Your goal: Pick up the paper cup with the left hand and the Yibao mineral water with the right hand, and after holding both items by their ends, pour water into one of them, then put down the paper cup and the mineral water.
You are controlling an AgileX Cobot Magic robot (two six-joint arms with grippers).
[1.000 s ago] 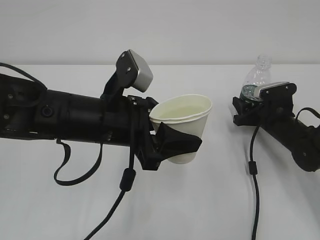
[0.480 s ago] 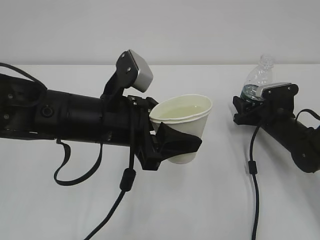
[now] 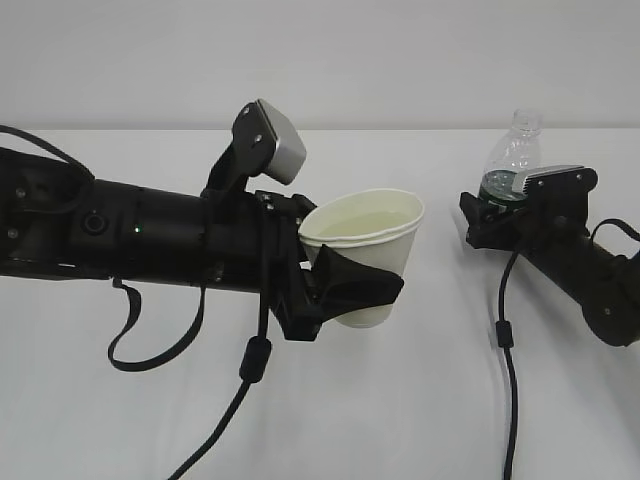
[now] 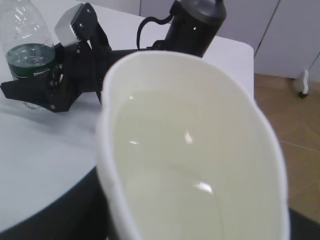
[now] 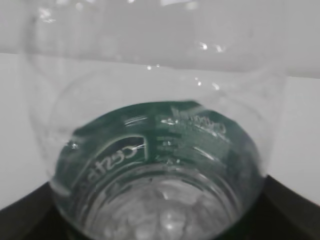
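The left gripper (image 3: 345,285) squeezes the cup (image 3: 365,250), full of water; a tilt could spill it. The right gripper's (image 3: 500,215) jaws surround the standing bottle (image 3: 512,158); grip unclear.

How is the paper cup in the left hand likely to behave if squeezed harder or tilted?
The cup probably buckles easily: its rim already looks pressed out of round. It holds liquid, so it is likely heavier than it looks and apt to spill if tilted. The left hand grips low on the wall, so slipping seems possible.
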